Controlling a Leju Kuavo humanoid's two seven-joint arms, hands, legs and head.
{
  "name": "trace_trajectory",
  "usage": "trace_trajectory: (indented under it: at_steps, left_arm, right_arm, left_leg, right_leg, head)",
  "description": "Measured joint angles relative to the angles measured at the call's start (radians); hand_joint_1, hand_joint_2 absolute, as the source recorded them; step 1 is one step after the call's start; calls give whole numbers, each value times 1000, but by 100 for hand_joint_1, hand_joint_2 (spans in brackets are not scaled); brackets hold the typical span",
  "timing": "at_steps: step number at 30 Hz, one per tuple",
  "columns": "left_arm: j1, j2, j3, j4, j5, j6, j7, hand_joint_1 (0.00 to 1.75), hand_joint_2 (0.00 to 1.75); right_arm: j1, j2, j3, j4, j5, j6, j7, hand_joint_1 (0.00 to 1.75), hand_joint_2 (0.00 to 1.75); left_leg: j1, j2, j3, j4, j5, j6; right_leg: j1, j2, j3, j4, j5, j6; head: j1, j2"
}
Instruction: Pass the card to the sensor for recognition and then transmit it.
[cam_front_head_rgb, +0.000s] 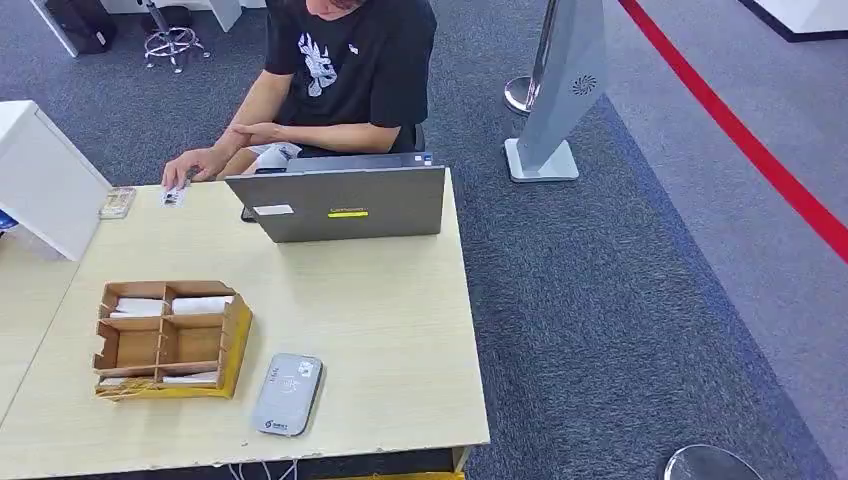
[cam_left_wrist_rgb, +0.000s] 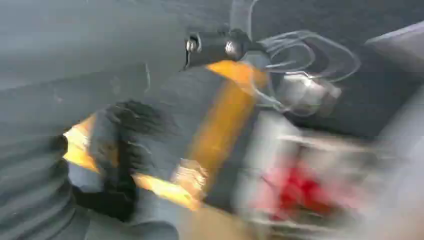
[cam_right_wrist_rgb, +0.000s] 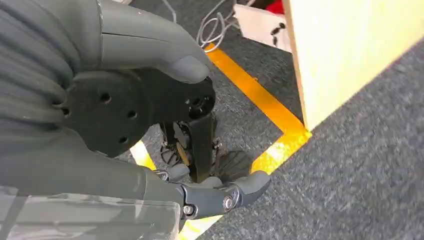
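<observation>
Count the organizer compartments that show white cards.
4: in the wooden organizer, the two far compartments, left and right, and the two near ones. Walls may hide more.

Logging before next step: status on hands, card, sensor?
Right hand empty, hanging over the floor; left hand too blurred to call. Card under the person's hand at far edge. Sensor on table, unobstructed.
</observation>
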Motion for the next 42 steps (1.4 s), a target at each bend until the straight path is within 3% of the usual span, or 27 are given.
trace_trajectory:
  at_steps: [1, 8, 10, 11, 12, 17, 19, 21, 23, 28, 35, 40, 42]
  left_arm:
    - [0, -3, -21, 3, -27, 40, 17, 0, 175]
    - [-1, -5, -26, 4, -32, 47, 21, 0, 175]
    - [-8, -16, -86, 13, -70, 102, 56, 0, 175]
    - [-11, -16, -131, 18, -44, 88, 52, 0, 175]
    - [-8, -16, -130, 18, 30, 17, -43, 0, 175]
    - [-5, -20, -109, 18, 99, -58, -153, 0, 175]
    - [-3, -22, -78, 18, 156, -135, -213, 0, 175]
    - [0, -20, -29, 18, 204, -214, -257, 0, 175]
    - [4, -7, 27, 16, 244, -267, -264, 0, 175]
    - [20, 29, 167, -3, 278, -318, -267, 0, 175]
    - [42, 21, 535, -134, 138, -381, -255, 0, 175]
    - [50, 8, 658, -183, 125, -388, -249, 0, 175]
    - [53, -2, 701, -209, 86, -423, -250, 0, 175]
  right_arm:
    - [-3, 0, 3, 0, 8, -5, 2, 0, 175]
    - [-3, 0, 4, 0, 9, -6, 2, 0, 175]
    - [-4, 0, 12, 0, 19, -11, 8, 0, 175]
    - [-4, 0, 19, 1, 28, -18, 10, 0, 175]
    - [-4, 0, 19, 1, 17, -34, 11, 0, 175]
    - [-3, 0, 19, 2, 3, -45, 8, 0, 175]
    - [-3, 0, 19, 3, -1, -53, 10, 0, 175]
    - [-2, 0, 17, 4, -3, -64, 15, 0, 175]
    - [0, 0, 16, 5, 2, -66, 18, 0, 175]
    - [0, 0, 16, 6, 19, -80, 29, 0, 175]
    - [0, 3, 16, 6, 32, -89, 35, 0, 175]
    - [0, 6, 16, 6, 32, -92, 35, 0, 175]
    - [0, 6, 16, 6, 39, -92, 34, 0, 175]
  left_leg:
    - [0, 0, 0, 0, 0, 0]
    - [0, 1, 0, 0, 0, 0]
    - [-1, 1, 0, 1, 0, 0]
    - [-2, 1, 1, 1, 0, 1]
    - [-2, 0, 0, 1, 0, 1]
    - [-2, 1, 1, 1, 0, 1]
    - [-2, 1, 0, 1, 0, 1]
    - [-2, 1, 0, 1, 0, 1]
    - [-2, 1, 1, 1, 0, 1]
    - [-2, 1, 1, 1, 0, 1]
    - [-2, 1, 1, 1, 0, 1]
    - [-2, 1, 1, 1, 0, 1]
    - [-2, 1, 1, 1, 0, 1]
  right_leg:
    - [0, 1, 0, 0, 0, 0]
    - [0, 1, 0, 0, 0, 0]
    - [-1, 1, 1, -1, 1, 1]
    - [-2, 1, 1, -1, 1, 2]
    - [-2, 1, 1, -1, 1, 2]
    - [-2, 1, 1, -1, 1, 2]
    - [-2, 1, 1, -1, 1, 2]
    - [-2, 1, 1, -1, 1, 2]
    - [-2, 1, 1, -1, 1, 2]
    - [-2, 1, 1, -1, 1, 1]
    - [-2, 1, 1, -1, 1, 1]
    - [-2, 1, 1, -1, 1, 2]
    - [-2, 1, 1, -1, 1, 2]
  head:
    - [0, 0]
    - [0, 0]
    - [3, 0]
    - [2, 0]
    - [2, 0]
    - [2, 0]
    - [2, 0]
    - [2, 0]
    - [2, 0]
    - [2, 0]
    - [2, 0]
    - [2, 0]
    - [2, 0]
